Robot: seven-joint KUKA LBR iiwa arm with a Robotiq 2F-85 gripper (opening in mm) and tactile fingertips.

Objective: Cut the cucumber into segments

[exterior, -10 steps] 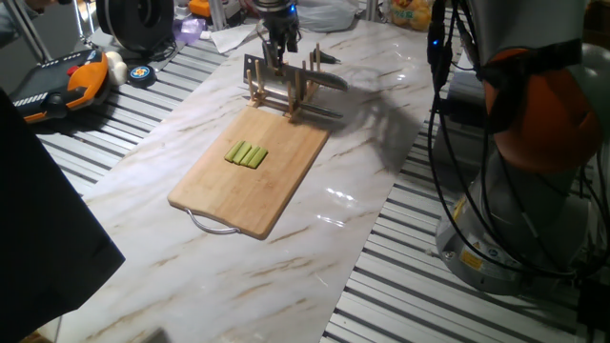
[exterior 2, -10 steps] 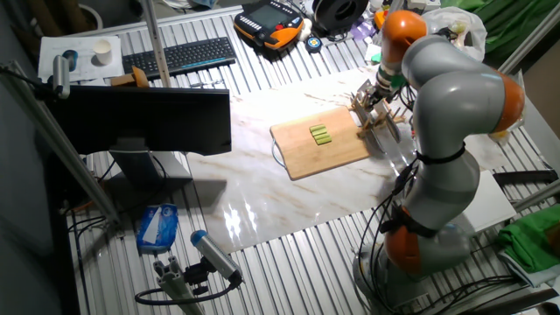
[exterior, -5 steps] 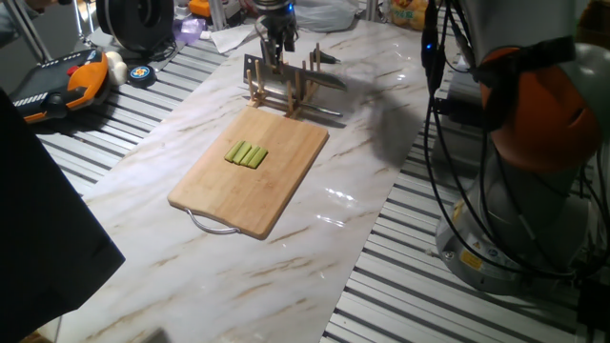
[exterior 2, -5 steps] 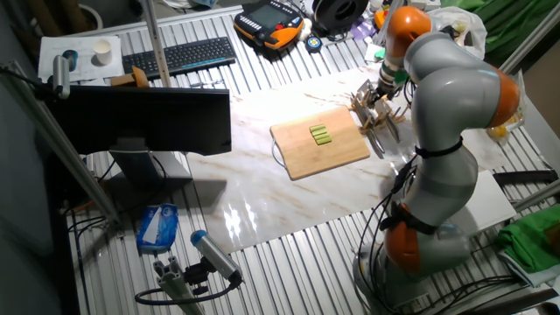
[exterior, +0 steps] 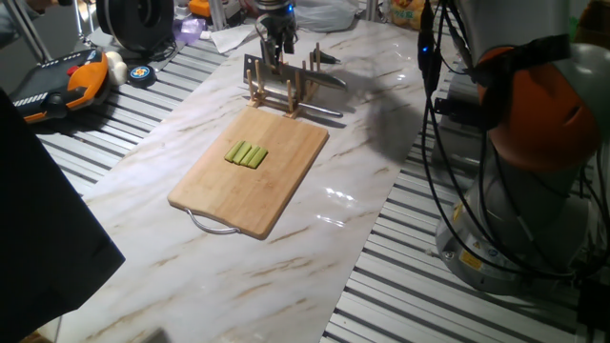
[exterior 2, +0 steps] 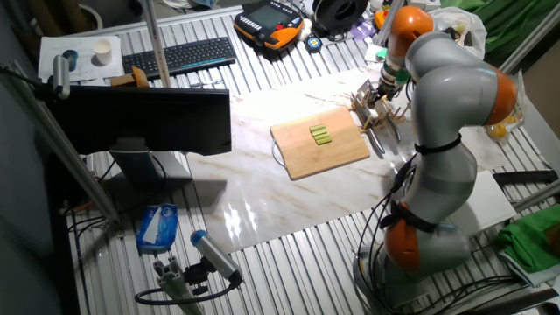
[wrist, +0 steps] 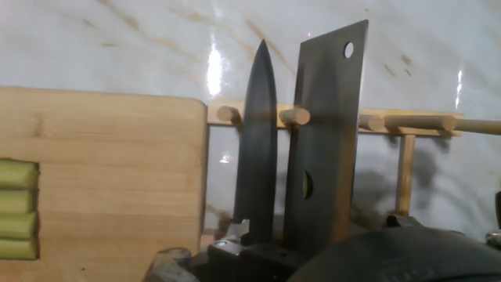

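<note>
Setting, one fixed view: a marble-patterned table (exterior: 315,238) on a slatted metal bench, with cables and the orange-and-grey robot base at the right.
Gripper, one fixed view: the gripper (exterior: 277,43) points down into a wooden knife rack (exterior: 281,88) at the far end of the table; whether its fingers are apart or closed cannot be told here.
Cutting board, one fixed view: the wooden cutting board (exterior: 219,186) lies on the table just in front of the rack, nearer the camera than the gripper, its metal handle loop at the near end.
Cucumber, one fixed view: the cucumber (exterior: 247,154) is a row of light green sticks side by side on the board, well apart from the gripper.

Setting, the other fixed view: the same table (exterior 2: 254,188), with a keyboard (exterior 2: 178,57) and a dark monitor (exterior 2: 144,118) on the far side of it from the arm.
Gripper, the other fixed view: the gripper (exterior 2: 380,91) sits at the rack (exterior 2: 378,112); its state cannot be told.
Cucumber, the other fixed view: the sticks (exterior 2: 320,134) lie mid-board (exterior 2: 302,157), clear of the gripper.

Blades, hand view: a pointed knife (wrist: 257,133) and a broad cleaver (wrist: 327,133) with a hole near its tip stand side by side right ahead of the hand, across the rack's pegs (wrist: 296,116).
Fingers, hand view: partly visible along the bottom edge.
Cucumber, hand view: stick ends (wrist: 17,207) show at the left edge on the board (wrist: 117,172).
</note>
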